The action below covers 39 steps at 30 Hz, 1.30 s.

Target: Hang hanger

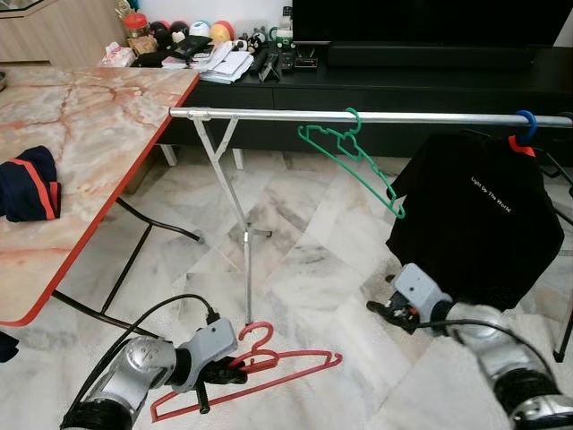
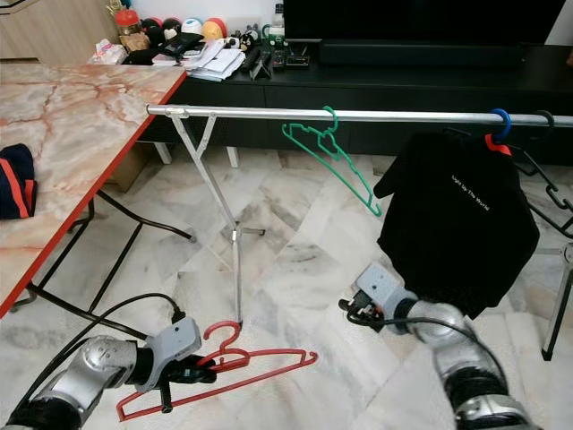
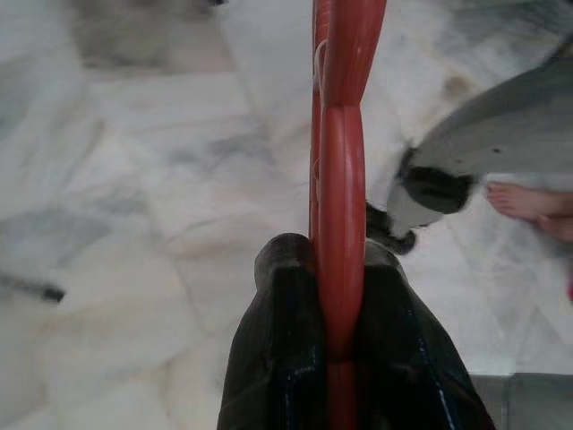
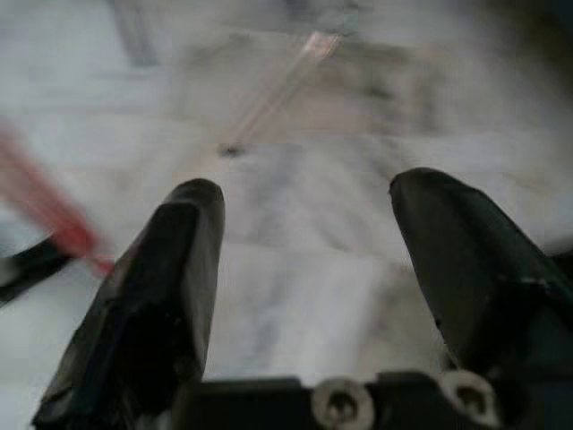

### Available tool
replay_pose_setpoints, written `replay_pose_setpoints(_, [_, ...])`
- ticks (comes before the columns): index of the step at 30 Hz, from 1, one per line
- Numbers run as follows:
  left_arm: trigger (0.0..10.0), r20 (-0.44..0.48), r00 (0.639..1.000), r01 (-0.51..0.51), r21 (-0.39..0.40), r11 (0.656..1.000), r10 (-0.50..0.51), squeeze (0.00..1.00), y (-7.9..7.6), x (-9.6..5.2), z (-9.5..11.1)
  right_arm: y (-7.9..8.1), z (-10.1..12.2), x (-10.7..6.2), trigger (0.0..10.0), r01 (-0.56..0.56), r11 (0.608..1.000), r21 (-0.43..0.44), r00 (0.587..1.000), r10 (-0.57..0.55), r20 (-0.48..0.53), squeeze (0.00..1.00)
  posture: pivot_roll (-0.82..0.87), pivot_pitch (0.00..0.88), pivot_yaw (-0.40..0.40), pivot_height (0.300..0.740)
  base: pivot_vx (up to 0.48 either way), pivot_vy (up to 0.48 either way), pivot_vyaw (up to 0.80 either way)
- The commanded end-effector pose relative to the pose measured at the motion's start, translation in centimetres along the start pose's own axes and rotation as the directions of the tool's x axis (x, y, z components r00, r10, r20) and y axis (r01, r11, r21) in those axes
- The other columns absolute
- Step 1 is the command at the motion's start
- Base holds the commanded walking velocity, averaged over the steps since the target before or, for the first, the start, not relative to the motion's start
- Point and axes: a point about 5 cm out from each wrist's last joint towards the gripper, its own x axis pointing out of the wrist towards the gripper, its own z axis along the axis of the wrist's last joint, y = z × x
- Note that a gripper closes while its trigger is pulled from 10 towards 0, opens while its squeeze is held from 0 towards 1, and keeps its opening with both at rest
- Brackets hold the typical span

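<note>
Red plastic hanger (image 1: 269, 369) is clamped in the left pincer (image 1: 235, 365), fingers (image 3: 286, 358) closed tight on either side of the frame just below its hook; the hanger is roughly upright, hook up, held low above the marble floor (image 1: 304, 269), well below the rail. Right pincer (image 1: 387, 311) sits low on the right, in front of the black T-shirt (image 1: 479, 224), fingers (image 4: 170, 269) spread wide with nothing between them. The silver clothes rail (image 1: 269, 115) runs across the scene at the height of the marble-topped bench (image 1: 89, 134) on the left. It carries a green hanger (image 1: 354, 157) near its middle and the black T-shirt on a hanger with a blue hook (image 1: 525, 123) toward the right end. A free stretch of rail lies between its left end and the green hanger. A folded dark garment with orange trim (image 1: 31, 184) lies on the bench. Step in hand, as judged: hanger secured, lift not yet made. Next move calls for bringing the right pincer over to take hold of the red hanger, still held low. Risk: the hook snagging the green hanger if placed too far right.
</note>
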Motion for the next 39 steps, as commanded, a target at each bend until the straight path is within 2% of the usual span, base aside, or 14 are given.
replay_pose_setpoints(1, [10.0, -0.003, 0.999, 0.044, 0.032, 0.998, -0.044, 0.00, -0.1, 0.3, 0.7, 2.4, 0.4, 0.8, 10.0, -0.210, 0.978, 0.005, 0.977, 0.210, 0.036, 0.00, 0.00, 0.200, 0.067, 0.740, 0.000, 0.000, 0.00])
replay_pose_setpoints(2, [10.0, -0.003, 0.999, 0.044, 0.032, 0.998, -0.044, 0.00, -0.1, 0.3, 0.7, 2.4, 0.4, 0.8, 10.0, -0.210, 0.978, 0.005, 0.977, 0.210, 0.036, 0.00, 0.00, 0.200, 0.067, 0.740, 0.000, 0.000, 0.00])
replay_pose_setpoints(4, [10.0, -0.003, 0.999, 0.052, 0.055, 0.997, -0.052, 0.00, 0.1, 0.4, 1.4, 3.6, 0.6, 1.2, 10.0, -0.308, 0.951, 0.015, 0.950, 0.307, 0.056, 0.00, 0.00, 0.201, 0.068, 0.740, 0.000, 0.000, 0.00])
replay_pose_setpoints(7, [10.0, 0.001, 0.998, 0.069, 0.087, 0.994, -0.069, 0.00, 0.2, 0.6, 2.3, 4.9, 0.5, 1.9, 10.0, -0.395, 0.918, 0.033, 0.918, 0.392, 0.064, 0.00, 0.01, 0.198, 0.067, 0.740, 0.000, 0.000, 0.00])
replay_pose_setpoints(9, [10.0, -0.007, 0.998, 0.068, 0.129, 0.989, -0.068, 0.00, 0.3, 0.8, 2.9, 5.2, 1.0, 2.5, 10.0, -0.423, 0.904, 0.064, 0.904, 0.416, 0.100, 0.00, 0.01, 0.199, 0.064, 0.740, 0.000, 0.000, 0.00])
replay_pose_setpoints(11, [10.0, -0.011, 0.998, 0.067, 0.143, 0.987, -0.067, 0.00, 0.4, 0.9, 3.2, 5.3, 1.3, 2.7, 10.0, -0.440, 0.895, 0.068, 0.895, 0.432, 0.109, 0.00, 0.02, 0.199, 0.064, 0.740, 0.000, 0.000, 0.00])
replay_pose_setpoints(13, [10.0, -0.009, 0.998, 0.068, 0.153, 0.986, -0.067, 0.00, 0.3, 1.2, 3.6, 5.6, 1.7, 2.8, 10.0, -0.493, 0.869, 0.050, 0.867, 0.486, 0.111, 0.00, 0.01, 0.203, 0.055, 0.740, 0.000, 0.000, 0.00])
replay_pose_setpoints(21, [10.0, -0.009, 0.996, 0.088, 0.173, 0.981, -0.088, 0.00, -0.1, 1.8, 4.3, 5.9, 2.6, 3.0, 10.0, -0.537, 0.844, -0.008, 0.837, 0.534, 0.120, 0.00, 0.02, 0.202, 0.042, 0.740, 0.000, 0.000, 0.00])
replay_pose_setpoints(27, [10.0, 0.007, 0.997, 0.079, 0.185, 0.980, -0.082, 0.00, 0.0, 2.0, 5.1, 6.3, 2.4, 3.2, 10.0, -0.566, 0.825, -0.014, 0.820, 0.564, 0.095, 0.00, 0.03, 0.205, 0.032, 0.740, 0.000, 0.000, 0.00])
replay_pose_setpoints(36, [10.0, 0.028, 0.997, 0.060, 0.199, 0.978, -0.067, 0.00, 0.3, 2.1, 6.1, 7.2, 1.3, 3.7, 10.0, -0.561, 0.827, -0.018, 0.827, 0.562, 0.032, 0.00, 0.03, 0.209, 0.022, 0.740, 0.000, 0.000, 0.00])
replay_pose_setpoints(38, [10.0, 0.037, 0.998, 0.051, 0.206, 0.977, -0.059, 0.00, 0.4, 2.1, 6.5, 7.2, 1.1, 4.0, 10.0, -0.516, 0.855, -0.051, 0.856, 0.517, 0.015, 0.00, 0.03, 0.207, 0.020, 0.740, 0.000, 0.000, 0.00])
replay_pose_setpoints(39, [10.0, 0.044, 0.997, 0.046, 0.213, 0.976, -0.056, 0.00, 0.5, 2.1, 6.8, 7.0, 1.3, 4.3, 10.0, -0.464, 0.884, -0.060, 0.884, 0.466, 0.031, 0.00, 0.03, 0.212, 0.019, 0.740, 0.000, 0.000, 0.00])
